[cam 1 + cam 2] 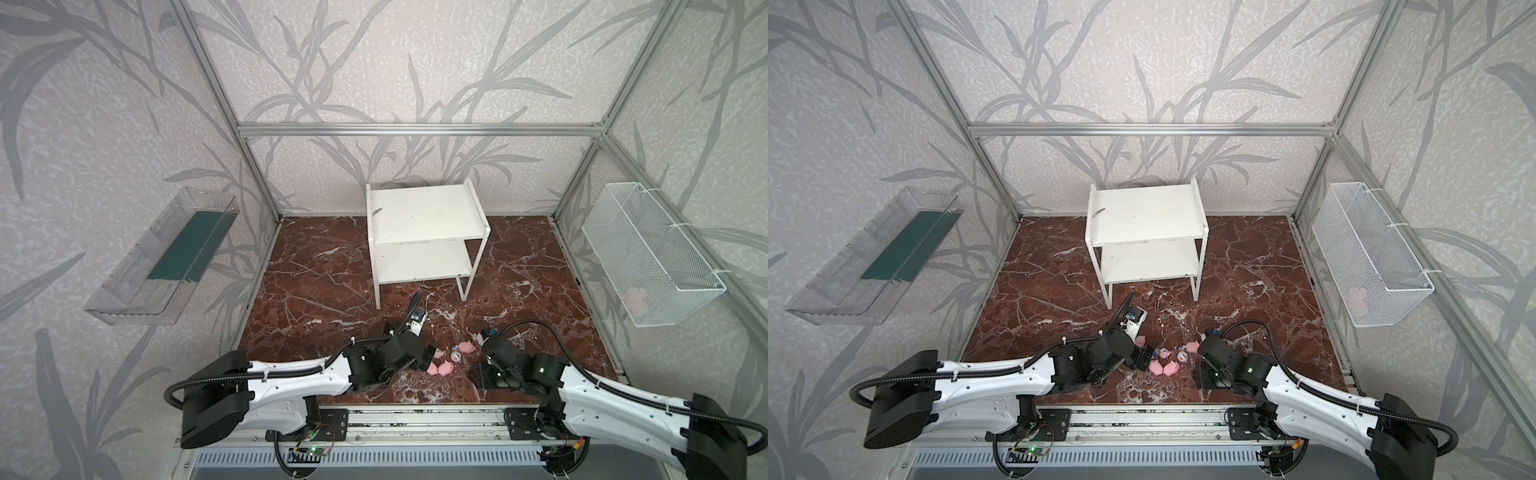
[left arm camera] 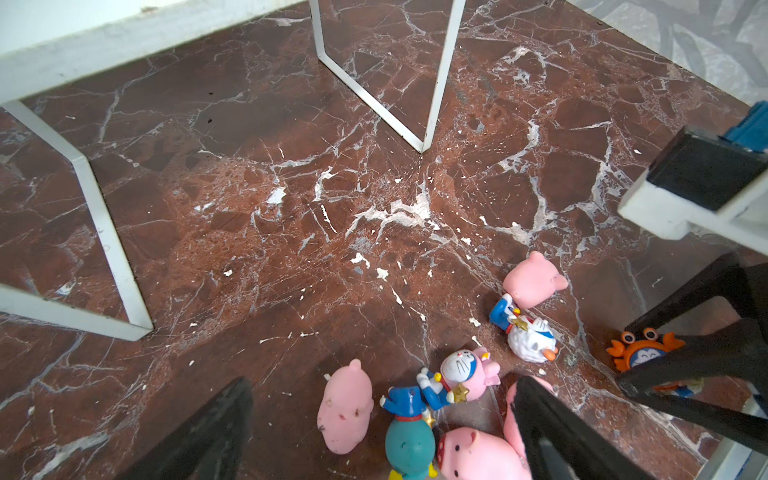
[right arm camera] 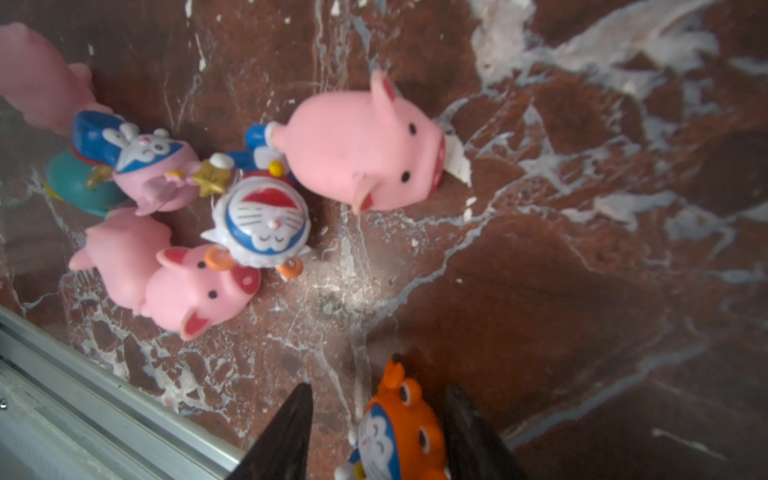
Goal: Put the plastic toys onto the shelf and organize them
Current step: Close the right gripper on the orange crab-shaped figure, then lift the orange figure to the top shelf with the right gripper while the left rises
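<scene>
Your right pincer point(image 3: 379, 390) is open around the small orange crab-hat cartoon toy point(image 3: 399, 432), with a gap on one side. Your left pincer point(image 2: 382, 388) is wide open over the small pink plastic pigs point(image 2: 345, 407) and blue-and-white cartoon toys point(image 2: 528, 332), near the front edge of the brown marble desk point(image 1: 324, 282). The white two-level shelf point(image 1: 419, 216) stands at the back edge, well apart.

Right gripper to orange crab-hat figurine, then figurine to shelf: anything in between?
A pink pig. The right gripper straddles the orange crab-hat figurine, one finger on each side. From the pig to the shelf lies bare marble floor; the other toys and the left arm sit left of that line. Both shelf boards hold no toys.
</scene>
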Available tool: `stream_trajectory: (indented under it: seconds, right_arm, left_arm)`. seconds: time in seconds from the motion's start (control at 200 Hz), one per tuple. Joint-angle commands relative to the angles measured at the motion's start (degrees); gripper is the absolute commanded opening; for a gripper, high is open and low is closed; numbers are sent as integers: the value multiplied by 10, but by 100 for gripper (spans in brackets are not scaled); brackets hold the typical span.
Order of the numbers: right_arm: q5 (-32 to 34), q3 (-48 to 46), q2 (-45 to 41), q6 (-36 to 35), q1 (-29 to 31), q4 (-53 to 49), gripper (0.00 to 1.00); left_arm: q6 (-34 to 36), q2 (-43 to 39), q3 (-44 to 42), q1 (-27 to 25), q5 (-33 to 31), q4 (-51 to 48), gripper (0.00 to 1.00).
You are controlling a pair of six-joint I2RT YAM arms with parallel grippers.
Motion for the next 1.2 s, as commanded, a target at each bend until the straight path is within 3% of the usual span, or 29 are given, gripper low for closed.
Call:
stream_trajectory:
  seconds: [0.0,0.305,0.545,0.65,0.91,0.985,1.195]
  right_arm:
    - [-3,4,5,-21,-5,-15,44]
    - [-14,8,-17,-52,-5,-29,31]
    - [-42,19,-79,-135,-5,14,26]
    - [-56,30,-105,-178,-5,41,26]
    - [-68,45,-127,-276,-7,157,25]
    - [-99,54,-119,-307,-9,197,25]
    - [-185,80,-103,-356,-14,272,25]
  left_arm:
    - [6,-6,-4,-3,-17,4,99]
    - [8,16,9,-3,-3,7,99]
    - [17,18,15,-4,33,10,99]
    - [25,11,16,-4,83,14,99]
    - [40,-60,-17,-5,286,59,99]
    - [42,-84,-22,-5,332,58,99]
    - [36,-133,-35,-5,360,74,97]
